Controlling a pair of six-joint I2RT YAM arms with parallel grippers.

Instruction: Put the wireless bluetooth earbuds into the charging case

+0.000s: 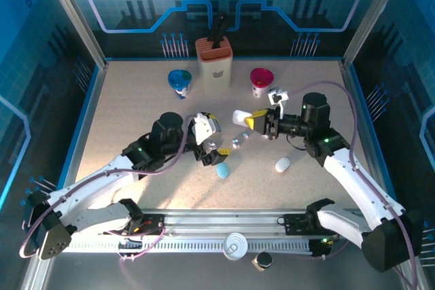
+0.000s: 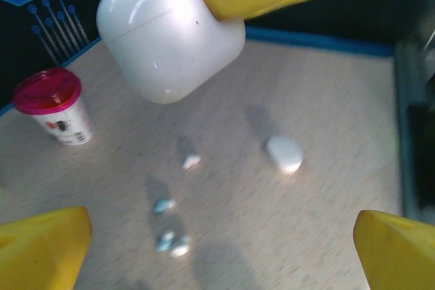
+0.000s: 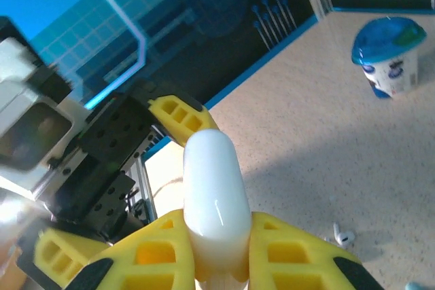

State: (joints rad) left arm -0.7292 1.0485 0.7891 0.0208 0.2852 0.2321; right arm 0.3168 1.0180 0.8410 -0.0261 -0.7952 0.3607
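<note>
My right gripper [image 3: 216, 232] pinches the white case [image 3: 212, 181]; my left gripper [image 2: 217, 256] gapes wide.
The case fills the centre of my right wrist's frame; the earbuds [image 2: 192, 161] lie loose on the table [image 2: 326, 100], right of centre.

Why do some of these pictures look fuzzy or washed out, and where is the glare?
Top external: a bright patch washes out the near edge of the table. Left wrist: the yellow fingertips are blurred, the earbuds soft with faint shadows. Right wrist: a glare streak runs along the white case; the background is blurred.
</note>
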